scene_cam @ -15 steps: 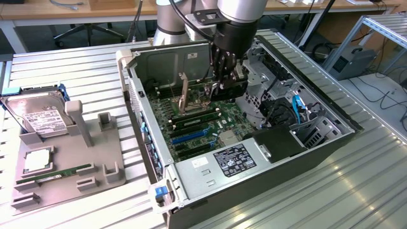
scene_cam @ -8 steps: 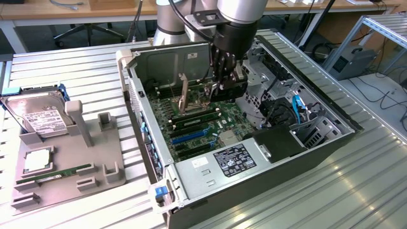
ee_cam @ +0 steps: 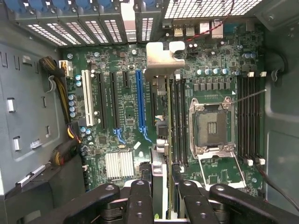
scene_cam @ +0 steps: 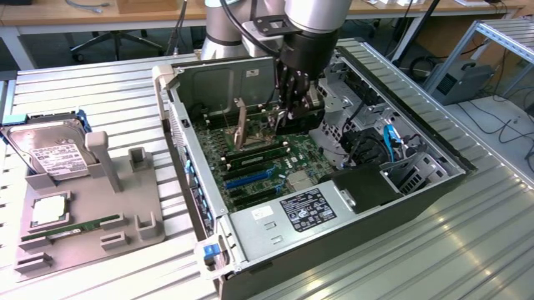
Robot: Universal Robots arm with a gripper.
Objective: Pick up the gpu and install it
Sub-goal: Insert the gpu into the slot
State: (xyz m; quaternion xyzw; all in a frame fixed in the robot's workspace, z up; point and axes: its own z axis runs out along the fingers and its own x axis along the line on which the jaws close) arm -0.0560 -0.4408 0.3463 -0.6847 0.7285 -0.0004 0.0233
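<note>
On the exterior view's left, a grey holder tray [scene_cam: 125,206] on the slatted metal tabletop [scene_cam: 75,94] carries a silver hard drive [scene_cam: 52,150] with a white label, a square processor chip [scene_cam: 49,209] and a narrow green memory stick [scene_cam: 71,228]. To the right of it lies the open computer case [scene_cam: 351,237], its green motherboard [scene_cam: 267,165] exposed.

The arm reaches down into the case, and the tool [scene_cam: 292,103] is clamped on the gpu [ee_cam: 161,116]. In the wrist view the card is seen edge-on: a thin dark board running away between the fingers [ee_cam: 140,200], ending in a pale metal bracket [ee_cam: 161,58] with a bent tab near the case's rear slots. It hangs over the motherboard just beside the blue expansion slot [ee_cam: 140,100], between that slot and the memory slots [ee_cam: 180,116].

The card's faces are hidden by this angle. In the exterior view the fingers cover part of it, so whether its edge touches the board cannot be told.
</note>
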